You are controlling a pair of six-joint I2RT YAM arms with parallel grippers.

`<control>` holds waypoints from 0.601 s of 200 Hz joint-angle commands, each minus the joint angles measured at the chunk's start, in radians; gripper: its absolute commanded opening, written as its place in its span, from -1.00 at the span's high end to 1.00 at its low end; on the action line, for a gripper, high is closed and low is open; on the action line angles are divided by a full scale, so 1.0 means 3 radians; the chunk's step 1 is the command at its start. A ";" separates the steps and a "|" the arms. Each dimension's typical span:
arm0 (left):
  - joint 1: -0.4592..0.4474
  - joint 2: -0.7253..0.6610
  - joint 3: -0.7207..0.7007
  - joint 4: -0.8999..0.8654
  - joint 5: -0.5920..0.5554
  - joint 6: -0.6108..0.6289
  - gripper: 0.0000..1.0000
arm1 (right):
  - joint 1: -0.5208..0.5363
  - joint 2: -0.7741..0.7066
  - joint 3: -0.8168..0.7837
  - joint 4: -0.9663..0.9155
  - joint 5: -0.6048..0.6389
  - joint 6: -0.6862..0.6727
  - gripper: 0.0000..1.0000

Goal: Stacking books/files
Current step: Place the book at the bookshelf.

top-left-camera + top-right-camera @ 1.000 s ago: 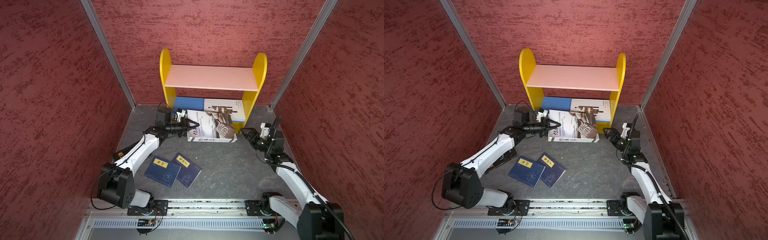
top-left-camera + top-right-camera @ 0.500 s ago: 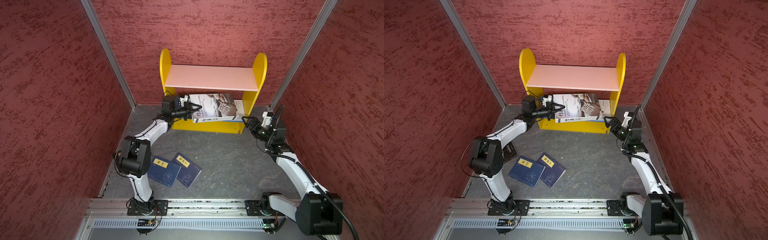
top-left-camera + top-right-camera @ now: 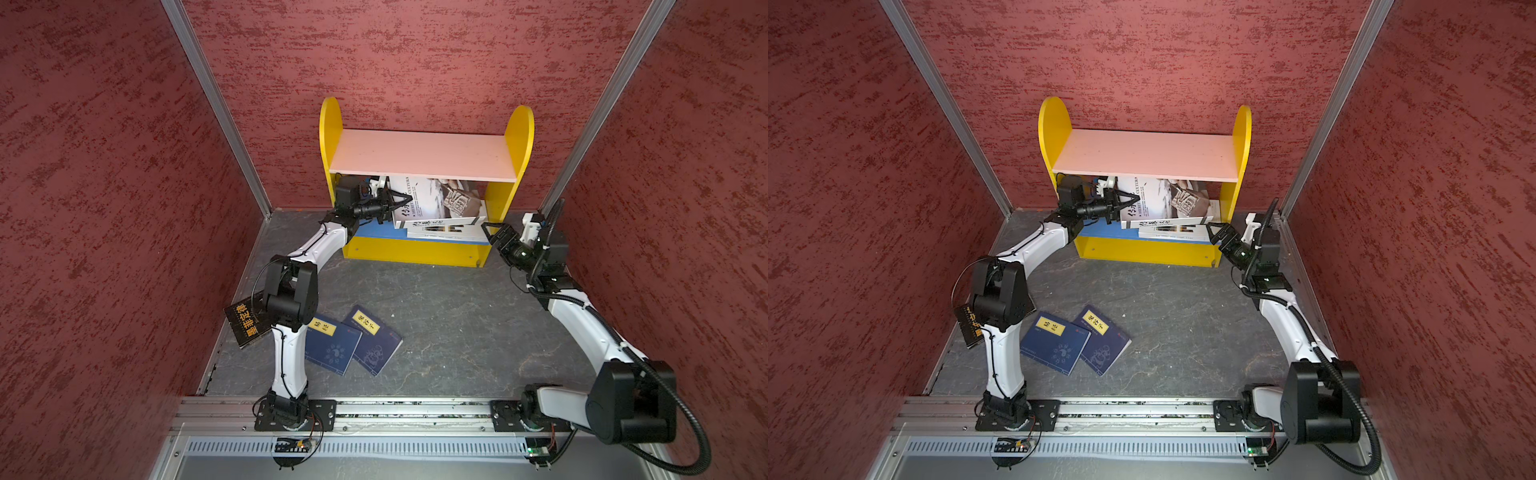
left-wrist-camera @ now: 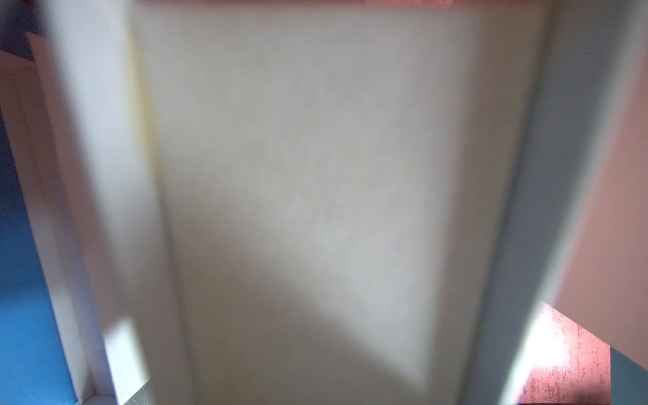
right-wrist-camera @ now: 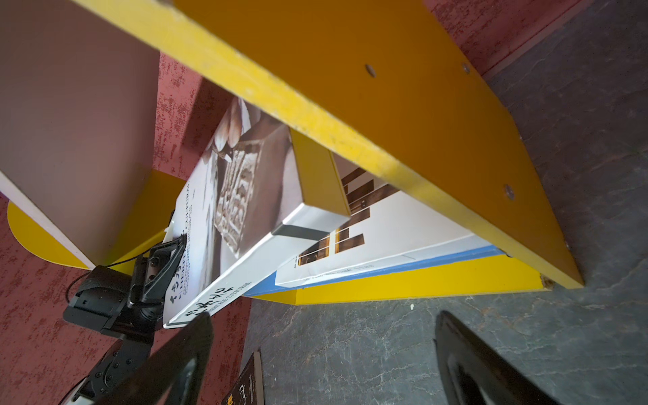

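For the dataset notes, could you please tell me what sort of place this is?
Most likely a robot test booth: red textured wall panels close three sides, an aluminium mounting rail runs along the front, and a yellow shelf stands inside.

**Five books:** two navy with yellow labels (navy book a [image 3: 332,351], navy book b [image 3: 376,345]); one black book [image 3: 245,322] with gold characters; two large and white-covered (white book a [image 3: 436,199], white book b [image 3: 440,229]).
**One bookshelf** [image 3: 330,124], with two boards.
**Two claws:** left claw [image 3: 405,199], right claw [image 3: 487,233].
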 commanded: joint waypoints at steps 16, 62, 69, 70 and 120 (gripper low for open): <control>-0.0114 0.0303 0.0456 -0.0171 0.0070 0.0082 0.54 | -0.0015 0.0033 0.0120 0.0019 0.0121 -0.0066 -0.98; -0.0133 0.0514 0.0740 -0.0421 0.0085 0.0148 0.54 | -0.0015 0.0004 0.0135 -0.0133 0.0242 -0.0142 -0.98; -0.0126 0.0538 0.0769 -0.0460 0.0101 0.0154 0.54 | -0.0014 0.0004 0.0139 -0.0159 0.0264 -0.0159 -0.98; -0.0127 0.0540 0.0773 -0.0463 0.0104 0.0156 0.54 | -0.0014 0.0004 0.0140 -0.0161 0.0266 -0.0161 -0.98; -0.0121 0.0721 0.1227 -0.1082 0.0080 0.0431 0.54 | -0.0014 0.0089 0.0194 -0.0253 0.0347 -0.0257 -0.98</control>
